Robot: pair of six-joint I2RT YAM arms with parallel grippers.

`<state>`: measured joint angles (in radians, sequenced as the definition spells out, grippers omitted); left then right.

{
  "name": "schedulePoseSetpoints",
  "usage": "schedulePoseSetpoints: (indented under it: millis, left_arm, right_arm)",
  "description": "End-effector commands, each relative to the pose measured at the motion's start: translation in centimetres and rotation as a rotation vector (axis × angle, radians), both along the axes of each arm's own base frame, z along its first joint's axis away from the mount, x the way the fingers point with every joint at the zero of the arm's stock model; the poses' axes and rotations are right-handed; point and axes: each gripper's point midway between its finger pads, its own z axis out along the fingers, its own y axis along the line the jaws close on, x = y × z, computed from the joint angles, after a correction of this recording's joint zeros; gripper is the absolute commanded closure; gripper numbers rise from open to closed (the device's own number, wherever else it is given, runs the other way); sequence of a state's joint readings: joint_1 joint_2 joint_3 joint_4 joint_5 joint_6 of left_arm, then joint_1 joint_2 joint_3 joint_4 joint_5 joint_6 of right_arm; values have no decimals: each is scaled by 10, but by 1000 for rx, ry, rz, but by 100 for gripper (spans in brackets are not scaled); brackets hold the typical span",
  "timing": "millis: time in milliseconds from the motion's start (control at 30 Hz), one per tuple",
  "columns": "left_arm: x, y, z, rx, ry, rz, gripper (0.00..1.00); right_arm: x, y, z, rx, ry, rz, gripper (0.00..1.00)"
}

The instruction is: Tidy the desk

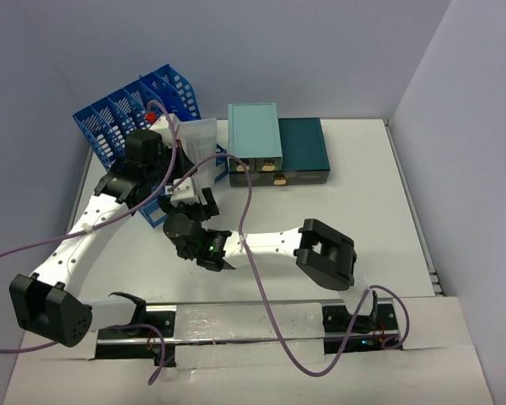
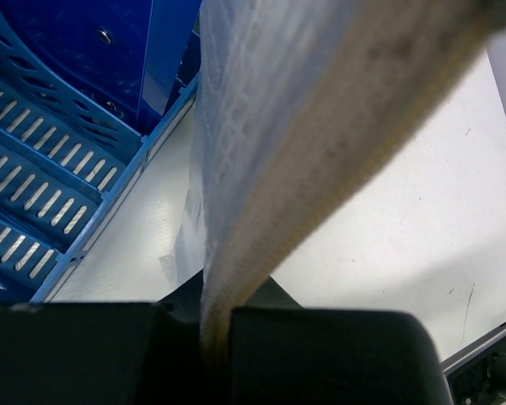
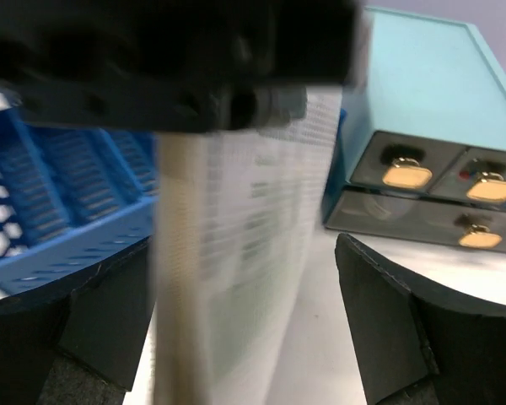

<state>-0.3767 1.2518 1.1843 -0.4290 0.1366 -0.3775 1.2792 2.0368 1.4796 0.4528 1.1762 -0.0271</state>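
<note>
Left gripper (image 2: 215, 329) pinched tight on paper sheaf (image 2: 304, 126), just beside blue rack (image 1: 122, 118). Right gripper (image 3: 244, 312) spread, 1 finger either side of sheaf. 2 teal boxes (image 1: 255, 131) at rear of desk (image 1: 363, 202), drawers closed.

My build: white tubular link segments (image 1: 76, 240), blocky black joint housings (image 1: 327, 253). Thin purple cables (image 1: 250, 190) loop off them. Small green light (image 1: 211, 247) at right wrist. Matte black wedge fingers (image 3: 379, 329).
</note>
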Motion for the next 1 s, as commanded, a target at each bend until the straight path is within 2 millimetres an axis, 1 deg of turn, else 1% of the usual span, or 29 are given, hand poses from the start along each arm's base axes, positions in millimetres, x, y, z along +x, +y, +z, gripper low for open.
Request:
schedulePoseSetpoints:
  millis: [0,100,133,167,200,233,267,300,333,367,400,433,467,500,533,567,600,633,700,733,767,800,833,900,933,967]
  left_arm:
    - [2,-3,37,-61,-119,-8,100]
    - [1,-4,37,-56,-127,-21,100]
    - [1,-4,36,-48,-133,-30,100]
    - [1,-5,35,-40,-139,-39,100]
    - [1,-6,34,-36,-141,-53,100]
    - [0,-9,33,-31,-143,-78,100]
    - [-3,-13,32,-28,-144,-118,95]
    - [-7,-17,32,-25,-146,-160,86]
    - [-10,-21,32,-22,-148,-198,75]
    - [-13,-24,33,-19,-147,-227,64]
    - [-17,-27,36,-23,-142,-259,47]
    - [-20,-29,40,-19,-146,-284,33]
    - [-22,-29,45,-8,-158,-302,23]
    - [-22,-28,49,0,-167,-308,11]
    - [-22,-26,55,10,-178,-303,10]
    - [-21,-21,69,22,-213,-275,3]
    - [-21,-16,81,33,-243,-259,1]
    - [-20,-9,88,49,-261,-230,1]
    - [-22,2,105,55,-305,-181,1]
    - [-21,7,110,56,-318,-159,1]
    - [-20,12,114,57,-332,-138,1]
    - [-20,18,118,60,-349,-116,1]
    - [-19,22,120,64,-362,-98,1]
    - [-17,30,118,71,-370,-68,1]
    - [-17,32,116,74,-367,-68,1]
    - [-17,32,110,80,-355,-79,1]
  right_arm:
    - [19,-25,23,91,-38,-123,28]
    - [21,-36,18,100,-37,-133,54]
    - [21,-41,21,107,-41,-144,67]
    - [22,-46,23,110,-44,-153,77]
    - [21,-48,22,108,-43,-156,80]
    - [20,-53,20,107,-43,-165,91]
    - [19,-56,23,121,-45,-165,97]
    - [18,-58,25,132,-44,-156,100]
    - [16,-60,26,136,-40,-142,100]
    - [15,-60,22,144,-32,-129,100]
    - [13,-59,19,157,-16,-101,100]
    - [10,-59,17,168,1,-66,100]
    - [7,-59,15,176,19,-32,100]
    - [5,-63,24,206,26,-5,100]
    - [3,-66,13,199,42,-6,100]
    - [0,-65,15,234,75,53,100]
    - [-4,-70,11,263,111,95,100]
    - [-12,-75,4,281,152,155,100]
    - [-21,-85,-6,337,204,229,100]
    - [-27,-88,-10,357,222,265,100]
    - [-32,-99,-26,366,253,286,100]
    - [-37,-106,-26,404,257,321,100]
    - [-44,-107,-22,437,263,379,100]
    - [-54,-120,-36,444,299,440,100]
    - [-57,-122,-34,446,295,467,100]
    - [-61,-123,-26,441,270,513,100]
